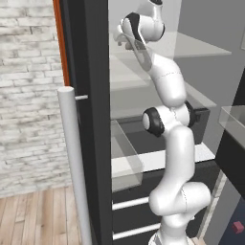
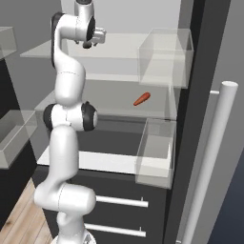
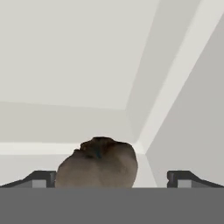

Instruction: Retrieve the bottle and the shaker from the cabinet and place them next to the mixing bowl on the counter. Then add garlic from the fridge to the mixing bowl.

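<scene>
Hand view: claw (image 3: 111, 177) is standing fully open, gripping nothing.
Garlic (image 3: 97, 162): brownish lump is sitting between the two tips, just ahead.
Fridge (image 2: 114, 57): its glass shelf is lying beneath the claw.

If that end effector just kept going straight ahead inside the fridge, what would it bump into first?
Probably the brownish garlic, sitting dead ahead between the open end effector fingertips; depth is hard to judge.
</scene>
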